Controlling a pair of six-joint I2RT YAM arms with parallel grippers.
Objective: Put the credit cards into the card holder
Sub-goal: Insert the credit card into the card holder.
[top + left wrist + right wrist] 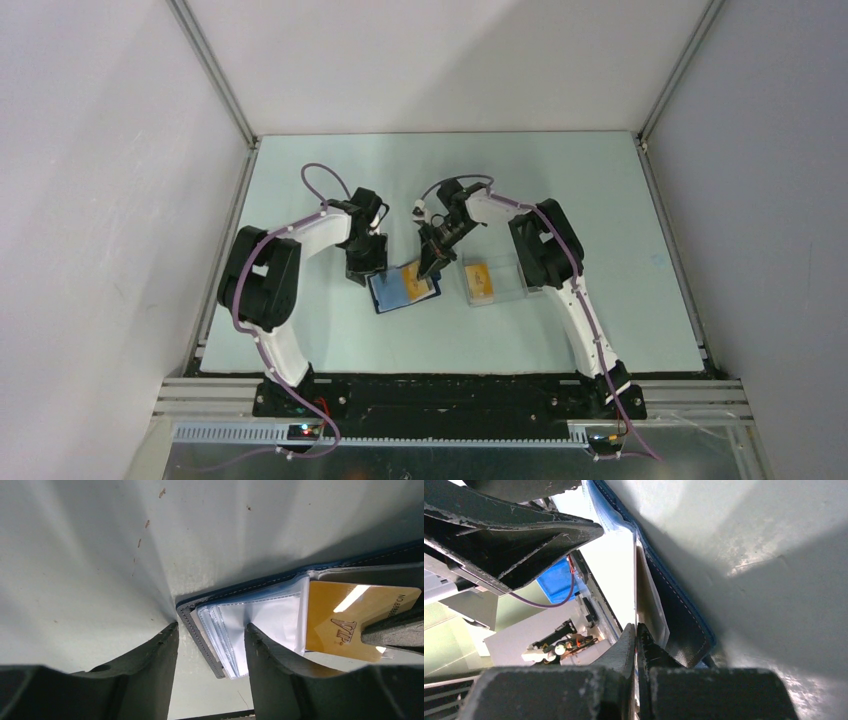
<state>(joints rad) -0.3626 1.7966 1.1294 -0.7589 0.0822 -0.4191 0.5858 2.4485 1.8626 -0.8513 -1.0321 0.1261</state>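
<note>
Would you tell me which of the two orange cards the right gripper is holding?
The card over the open wallet, pinched by the right gripper; the other card lies untouched in the clear case.

I have little room mid-table [620, 190]. The left claw [360, 275] and right claw [428, 268] crowd the open card holder [392, 295] from either side, close to each other. The left claw's jaws stand apart astride the holder's corner, and its clear sleeves [260, 620] fill the gap between them. The right claw's jaws pinch a credit card [345, 615] over the holder, barring that side. Just to the right the clear case [498, 290] stands in the way, with the right arm [545, 245] over its far end. The far part of the table and the right side strip are open for a pass.
</note>
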